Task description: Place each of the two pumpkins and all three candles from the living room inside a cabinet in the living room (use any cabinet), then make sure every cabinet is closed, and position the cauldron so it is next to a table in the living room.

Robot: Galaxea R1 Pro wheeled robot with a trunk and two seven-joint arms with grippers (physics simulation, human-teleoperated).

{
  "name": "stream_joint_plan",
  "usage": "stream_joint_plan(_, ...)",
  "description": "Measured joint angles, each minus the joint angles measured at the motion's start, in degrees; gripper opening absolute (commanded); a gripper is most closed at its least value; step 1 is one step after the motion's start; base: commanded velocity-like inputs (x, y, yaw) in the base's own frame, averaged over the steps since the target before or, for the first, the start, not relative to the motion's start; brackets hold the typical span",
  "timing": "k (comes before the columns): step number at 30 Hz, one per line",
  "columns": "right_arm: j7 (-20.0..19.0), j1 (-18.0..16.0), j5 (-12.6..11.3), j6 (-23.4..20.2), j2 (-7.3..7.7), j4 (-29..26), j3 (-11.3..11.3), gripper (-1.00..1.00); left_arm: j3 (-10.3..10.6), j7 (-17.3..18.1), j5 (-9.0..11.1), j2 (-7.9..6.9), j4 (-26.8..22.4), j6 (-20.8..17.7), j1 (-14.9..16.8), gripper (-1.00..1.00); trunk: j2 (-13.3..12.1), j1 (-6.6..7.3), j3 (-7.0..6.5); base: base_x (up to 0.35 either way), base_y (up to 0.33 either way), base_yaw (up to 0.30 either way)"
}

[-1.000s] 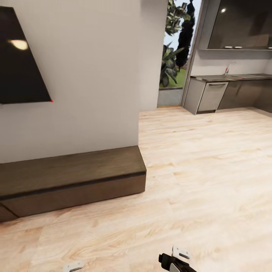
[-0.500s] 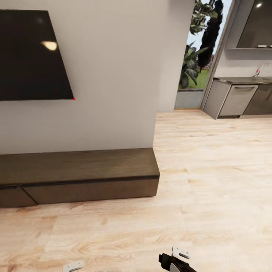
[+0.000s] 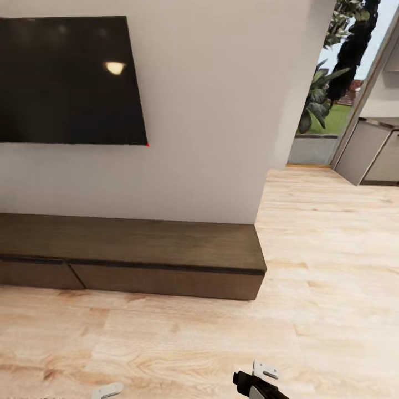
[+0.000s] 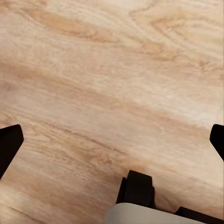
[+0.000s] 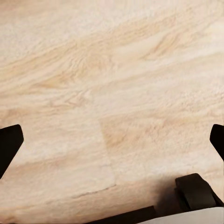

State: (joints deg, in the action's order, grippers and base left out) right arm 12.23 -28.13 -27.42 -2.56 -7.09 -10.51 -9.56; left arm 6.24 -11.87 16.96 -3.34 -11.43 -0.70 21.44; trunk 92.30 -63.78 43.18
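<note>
A dark wall-mounted television [image 3: 66,80] filled the upper left of the head view, and below it the long, low dark brown cabinet [image 3: 133,255] ran along the white wall [image 3: 210,111], all its flat fronts closed. Light plank floor [image 3: 310,310] spread across the lower frame. At the upper right, a doorway showed garden plants [image 3: 332,83] beside grey kitchen units [image 3: 371,152]. In the wrist views, the left gripper [image 4: 112,142] and right gripper [image 5: 112,142] had their jaws spread wide over bare floor, holding nothing.
</note>
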Motion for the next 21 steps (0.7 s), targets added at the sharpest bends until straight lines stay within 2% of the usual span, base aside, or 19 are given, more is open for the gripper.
stream_joint_plan(3, -0.05, 0.0, 0.0, 0.07, 0.06, 0.04, 0.05, 1.0, 0.0, 0.0, 0.0, 0.0, 0.0, 0.0, 0.0, 1.0, 0.0, 0.0, 0.0, 0.242, 0.135, 0.233)
stream_joint_plan(9, -0.1, 0.87, 0.36, 0.18, 0.26, 0.04, 0.03, 1.0, 0.07, 0.0, 0.0, 0.08, 0.0, 0.0, 0.0, 1.0, 0.0, 0.0, 0.0, 0.19, 0.039, 0.055)
stream_joint_plan(18, -0.32, 1.14, 0.62, -0.22, 0.34, -0.29, 0.14, 1.0, 0.05, 0.0, 0.0, 0.09, 0.0, 0.42, 0.0, 1.0, 0.0, 0.0, 0.0, 0.022, 0.002, 0.001)
stream_joint_plan(21, -0.36, 1.15, 0.61, -0.24, 0.38, -0.3, 0.15, 1.0, 0.06, 0.0, 0.0, 0.09, 0.0, 0.44, 0.0, 1.0, 0.0, 0.0, 0.0, 0.001, 0.0, -0.123)
